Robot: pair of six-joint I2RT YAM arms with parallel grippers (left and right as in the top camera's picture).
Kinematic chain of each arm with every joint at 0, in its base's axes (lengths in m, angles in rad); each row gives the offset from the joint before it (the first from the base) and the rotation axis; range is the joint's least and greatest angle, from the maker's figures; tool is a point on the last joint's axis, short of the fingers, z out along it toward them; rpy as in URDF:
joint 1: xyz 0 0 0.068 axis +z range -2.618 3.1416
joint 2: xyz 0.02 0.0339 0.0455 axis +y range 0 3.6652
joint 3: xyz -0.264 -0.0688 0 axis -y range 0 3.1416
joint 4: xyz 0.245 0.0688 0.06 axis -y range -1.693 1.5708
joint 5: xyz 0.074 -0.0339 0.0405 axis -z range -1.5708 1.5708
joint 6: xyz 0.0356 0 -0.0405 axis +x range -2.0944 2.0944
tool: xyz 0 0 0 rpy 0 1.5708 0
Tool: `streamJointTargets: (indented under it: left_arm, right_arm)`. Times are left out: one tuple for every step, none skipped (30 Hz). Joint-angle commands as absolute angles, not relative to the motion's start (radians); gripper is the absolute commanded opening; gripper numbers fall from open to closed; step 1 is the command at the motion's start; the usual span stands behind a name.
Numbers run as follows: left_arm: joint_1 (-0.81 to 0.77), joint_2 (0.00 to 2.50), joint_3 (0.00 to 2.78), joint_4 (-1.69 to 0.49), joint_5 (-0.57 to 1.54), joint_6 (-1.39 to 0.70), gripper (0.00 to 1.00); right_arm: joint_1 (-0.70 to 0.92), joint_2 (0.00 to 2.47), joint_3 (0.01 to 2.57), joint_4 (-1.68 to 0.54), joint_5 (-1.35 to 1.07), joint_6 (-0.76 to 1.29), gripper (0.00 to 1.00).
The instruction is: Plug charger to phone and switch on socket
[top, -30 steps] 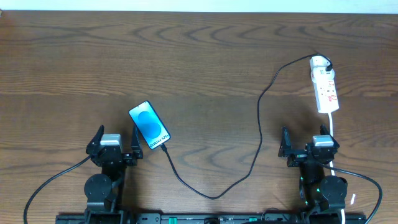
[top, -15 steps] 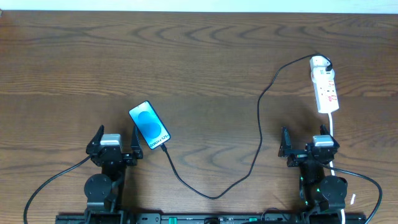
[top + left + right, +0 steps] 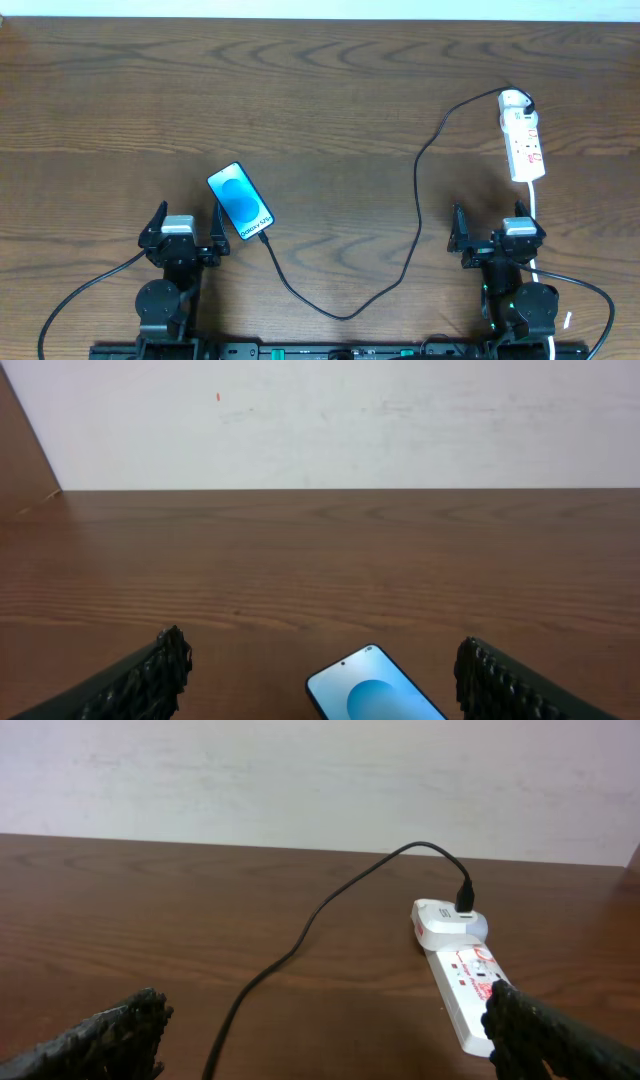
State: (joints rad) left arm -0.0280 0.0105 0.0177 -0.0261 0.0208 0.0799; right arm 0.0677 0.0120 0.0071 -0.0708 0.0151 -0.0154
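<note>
- L hand [image 3: 187, 220]: fingers apart, phone [image 3: 240, 201] just ahead on tabletop [image 3: 300, 90].
- R hand [image 3: 498, 228]: apart, near socket [image 3: 523, 140].
- Charger [image 3: 420, 200] runs socket to phone; tip prob. plugged, hard to tell.

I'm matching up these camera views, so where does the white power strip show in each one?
Overhead: power strip, upper right.
Left wrist: not in it.
Right wrist: lower right.
Shared landmark: black cable leaving its far end, in the overhead and right wrist views.
</note>
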Motion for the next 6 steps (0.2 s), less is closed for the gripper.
streamJointTargets:
  left_arm:
    - [-0.024, 0.004, 0.004, -0.071, 0.008, 0.093, 0.86]
    - [-0.024, 0.004, 0.004, -0.07, 0.008, 0.093, 0.87]
    - [-0.024, 0.004, 0.004, -0.071, 0.008, 0.093, 0.87]
    - [-0.024, 0.004, 0.004, -0.07, 0.008, 0.093, 0.86]
    - [-0.024, 0.004, 0.004, -0.07, 0.008, 0.093, 0.87]
    - [-0.024, 0.004, 0.004, -0.07, 0.008, 0.093, 0.86]
  right_arm:
    - [0.069, 0.005, 0.005, -0.075, 0.009, -0.02, 0.99]
    - [0.069, 0.005, 0.005, -0.075, 0.009, -0.02, 0.99]
    - [0.069, 0.005, 0.005, -0.075, 0.009, -0.02, 0.99]
    - [0.069, 0.005, 0.006, -0.075, 0.009, -0.02, 0.99]
    - [0.069, 0.005, 0.005, -0.075, 0.009, -0.02, 0.99]
    - [0.069, 0.005, 0.005, -0.075, 0.009, -0.02, 0.99]
